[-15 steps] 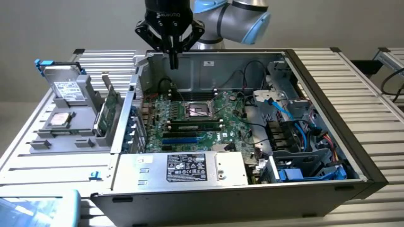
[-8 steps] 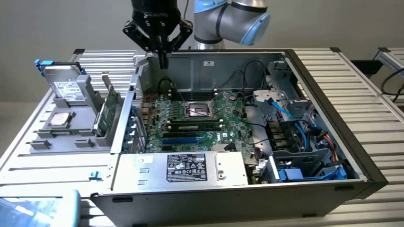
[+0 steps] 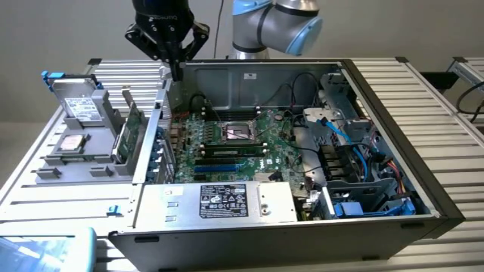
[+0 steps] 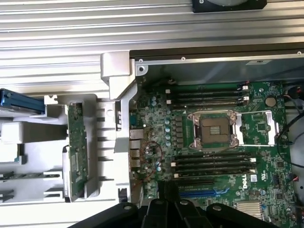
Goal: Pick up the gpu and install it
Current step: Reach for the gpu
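Note:
The gpu (image 3: 133, 134) is a green card standing on edge in a slot of the grey rack (image 3: 83, 164), just outside the open computer case on the exterior view's left. The wrist view sees the gpu (image 4: 76, 148) from above, beside the case wall. My gripper (image 3: 178, 72) hangs above the case's back corner near that wall, higher than the card and apart from it. Its black fingers (image 4: 167, 190) are shut together with nothing between them, over the motherboard's (image 4: 223, 156) edge.
The case holds the motherboard (image 3: 234, 141) with a bare CPU socket (image 3: 237, 131), a power supply (image 3: 226, 201) at the front and blue cabled drive bays (image 3: 363, 187). A labelled hard drive (image 3: 79, 107) stands in the rack. Slatted aluminium table (image 3: 446, 130) surrounds it all.

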Robot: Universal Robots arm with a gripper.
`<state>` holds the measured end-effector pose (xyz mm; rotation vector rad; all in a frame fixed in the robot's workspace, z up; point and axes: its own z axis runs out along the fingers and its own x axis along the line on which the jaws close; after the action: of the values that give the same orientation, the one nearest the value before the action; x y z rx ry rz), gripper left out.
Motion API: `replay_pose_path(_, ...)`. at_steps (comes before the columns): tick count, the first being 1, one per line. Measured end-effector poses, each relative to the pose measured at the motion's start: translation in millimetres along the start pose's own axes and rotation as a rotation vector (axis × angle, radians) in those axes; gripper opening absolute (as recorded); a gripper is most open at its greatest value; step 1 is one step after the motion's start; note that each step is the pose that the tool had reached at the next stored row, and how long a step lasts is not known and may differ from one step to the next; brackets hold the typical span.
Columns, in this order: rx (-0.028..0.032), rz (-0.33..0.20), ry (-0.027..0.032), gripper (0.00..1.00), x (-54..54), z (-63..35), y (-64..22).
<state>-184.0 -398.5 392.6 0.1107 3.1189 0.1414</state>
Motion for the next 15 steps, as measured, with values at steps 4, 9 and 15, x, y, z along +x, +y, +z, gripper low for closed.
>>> replay_pose_path(4,-0.0081,0.0,0.0011,0.12,17.9,-0.4,-0.9)
replay_pose_path(9,-0.0179,0.0,0.0026,0.12,40.7,-0.8,-2.0)
replay_pose_path(15,-0.0294,0.0,0.0034,0.12,67.8,-0.9,-2.8)
